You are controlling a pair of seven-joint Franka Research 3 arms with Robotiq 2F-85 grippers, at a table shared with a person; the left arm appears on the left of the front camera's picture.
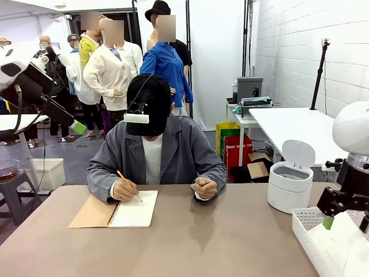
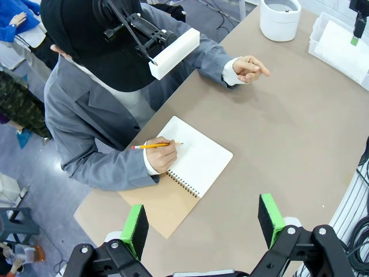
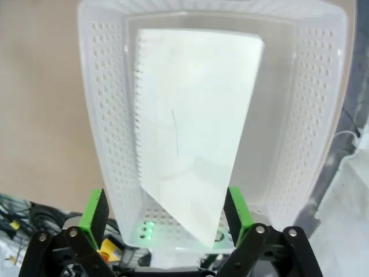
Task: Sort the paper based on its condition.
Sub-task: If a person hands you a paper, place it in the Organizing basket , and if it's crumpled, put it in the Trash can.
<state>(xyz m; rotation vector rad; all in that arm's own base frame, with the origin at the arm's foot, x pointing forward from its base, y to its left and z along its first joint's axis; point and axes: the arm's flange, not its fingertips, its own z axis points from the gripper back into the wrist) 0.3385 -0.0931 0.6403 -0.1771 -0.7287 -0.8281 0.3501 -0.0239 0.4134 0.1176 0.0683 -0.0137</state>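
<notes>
The right gripper (image 3: 165, 199) is hanging wide open over the basket (image 3: 104, 127). The paper (image 3: 190, 115) is lying inside the basket, just ahead of the pads, with its long axis running away from them. The left gripper (image 2: 203, 222), also wide, is hovering well apart, angled toward the notebook (image 2: 199, 156).

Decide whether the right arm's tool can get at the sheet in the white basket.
Likely yes: the open right tool hangs over the paper sheet in the basket, nothing between them.
</notes>
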